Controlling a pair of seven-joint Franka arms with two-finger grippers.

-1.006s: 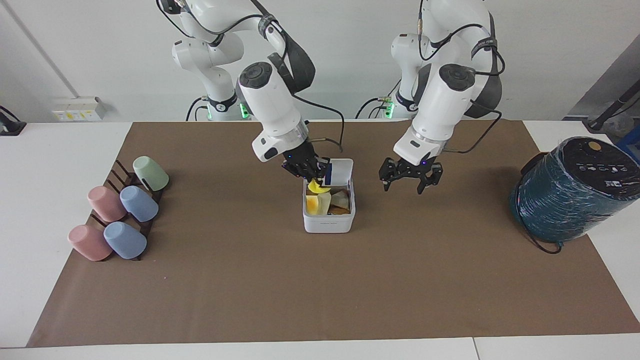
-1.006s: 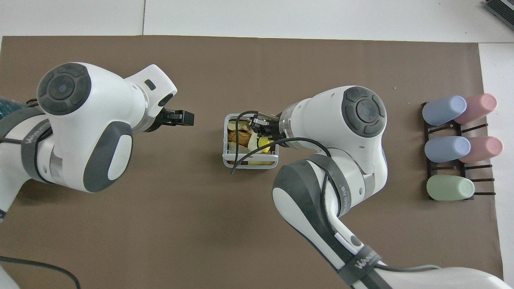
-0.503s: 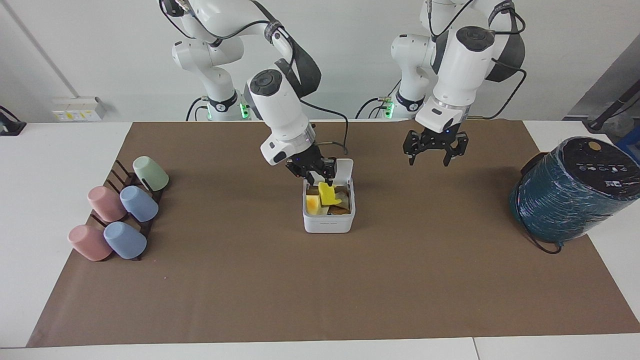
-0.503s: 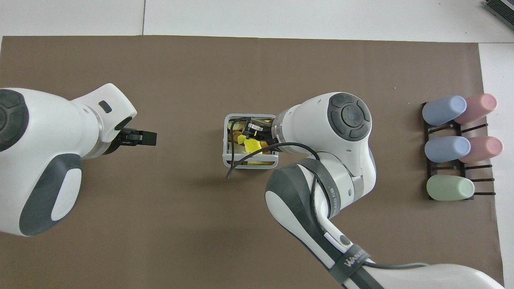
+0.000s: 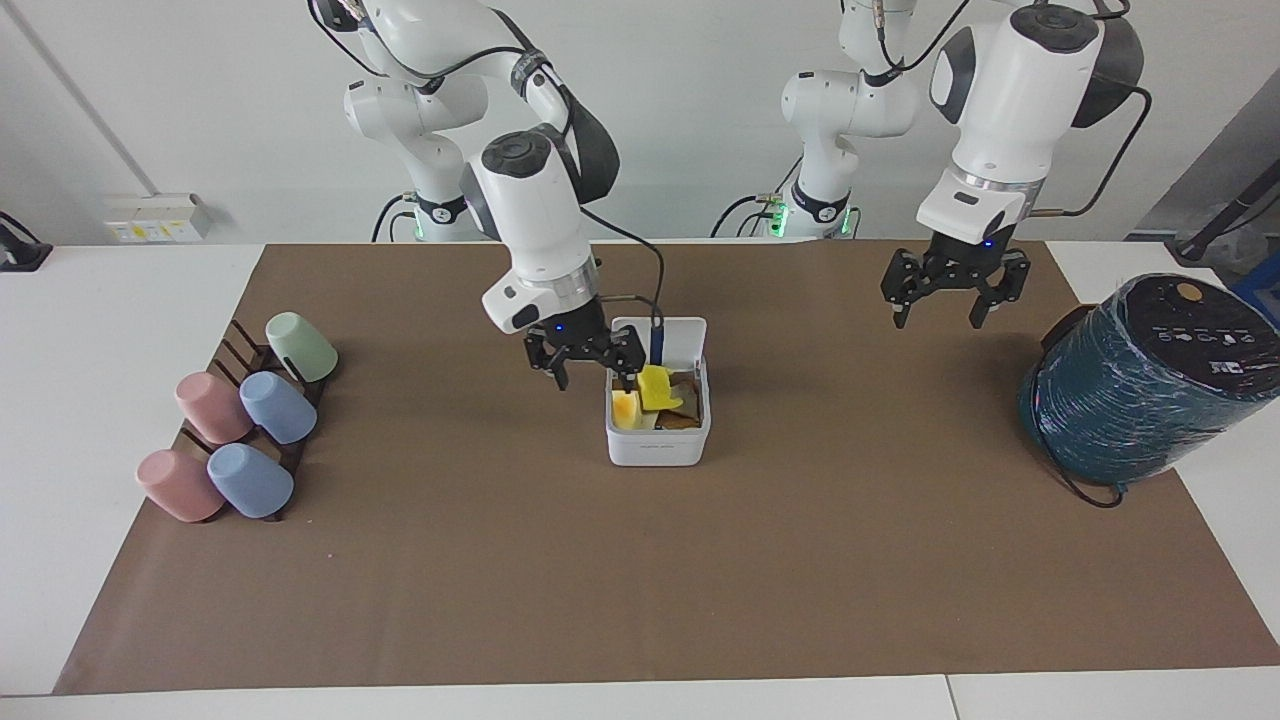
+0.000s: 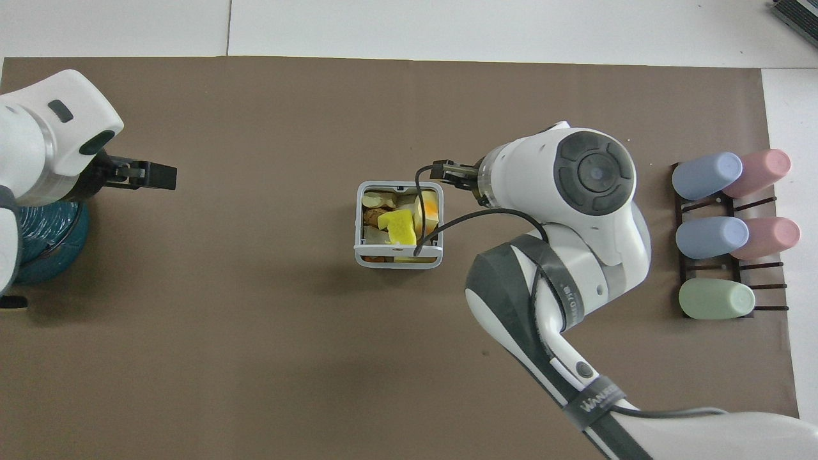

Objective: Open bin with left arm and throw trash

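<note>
Facing view: right pincer (image 5: 590, 368) released trash (image 5: 655, 387), withdrew beside bin (image 5: 657, 440).

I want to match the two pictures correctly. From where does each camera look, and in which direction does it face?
Facing view: high across the table, looking toward the robots; both arms show, cut off at the top, right gripper beside the open bin, left gripper raised over the mat.
Overhead view: high above the robots' end, looking steeply down and forward; arms enter from the left and lower right.
Shared: the bin, yellow trash, cups, teal cylinder, turned half around.
</note>
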